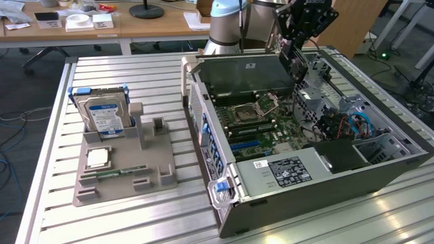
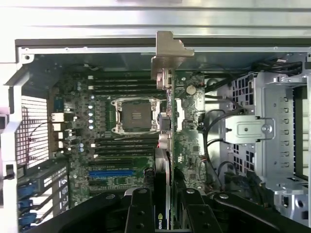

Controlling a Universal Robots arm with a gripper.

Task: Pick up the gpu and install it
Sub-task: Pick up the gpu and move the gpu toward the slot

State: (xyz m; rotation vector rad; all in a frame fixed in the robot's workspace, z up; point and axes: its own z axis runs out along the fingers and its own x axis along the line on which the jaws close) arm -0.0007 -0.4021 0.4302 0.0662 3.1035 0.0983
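The gpu [image 2: 167, 121], clamped edge-on in my gripper [image 2: 167, 206], hangs over the motherboard [image 2: 97, 145] at 1 o'clock in the exterior view: picked up, apparently not yet seated.

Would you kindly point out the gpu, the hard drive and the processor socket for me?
gpu [image 2: 168, 111], wrist view, its thin edge.
hard drive [image 1: 105, 117], exterior view, its label.
processor socket [image 2: 135, 116], wrist view, its centre.
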